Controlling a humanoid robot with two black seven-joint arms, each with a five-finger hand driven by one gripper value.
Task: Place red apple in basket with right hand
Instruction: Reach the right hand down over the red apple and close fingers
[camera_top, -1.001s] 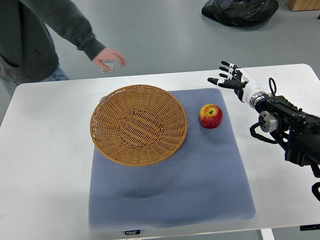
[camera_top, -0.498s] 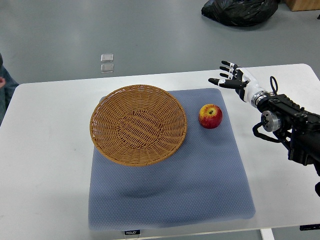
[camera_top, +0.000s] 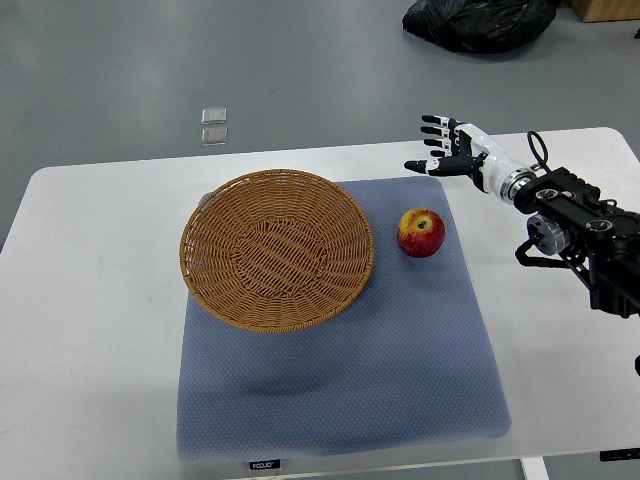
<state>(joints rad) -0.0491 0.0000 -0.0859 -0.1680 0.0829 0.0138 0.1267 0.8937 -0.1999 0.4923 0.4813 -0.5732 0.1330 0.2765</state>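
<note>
Right robot hand: in the upper right of the frame, arm entering from the right edge. Fingers spread and relaxed, holding nothing, hovering over the far edge of the counter. Left robot hand is out of frame.

Apple: red with a yellow patch, stem up, resting on the blue mat below and slightly left of the hand, clearly apart from it. No contact made; the grasp is not yet begun.

Basket: round wicker, empty, centre-left of the frame, sitting mostly on the mat. Its right rim lies near the apple, with a narrow strip of mat between them.

Risks, as judged from this position:
- The apple is round and free to roll. A descent off its centre could knock it away across the mat before the fingers close.
- A grip on the smooth skin with fingertips alone could let it slip during the carry.
- The basket rim is raised. A low transfer path could strike the rim and shift the light basket.
- A release from height could let the apple bounce out of the shallow bowl.

Markings: a small dark tag on the mat's lower edge carries white lettering, too small to read with confidence. No other writing is legible.
</note>
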